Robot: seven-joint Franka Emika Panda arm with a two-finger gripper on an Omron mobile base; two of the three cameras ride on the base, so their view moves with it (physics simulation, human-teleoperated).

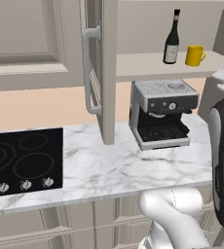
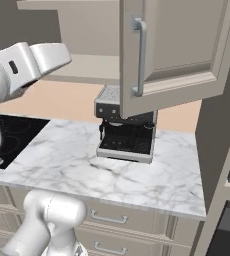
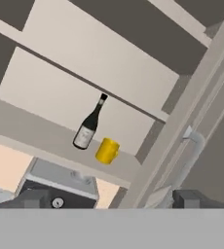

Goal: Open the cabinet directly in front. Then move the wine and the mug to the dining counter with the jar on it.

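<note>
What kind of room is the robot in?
Most likely a kitchen. A black cooktop with knobs is set into a white marble counter, a silver coffee machine stands on it, and the open beige wall cabinet above holds a dark wine bottle and a yellow mug.

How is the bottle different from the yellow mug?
The bottle is dark and tall with a slim neck; the mug is bright yellow, short and round. The bottle has a pale label; the mug has a handle. Both stand upright, side by side on the cabinet's bottom shelf.
</note>
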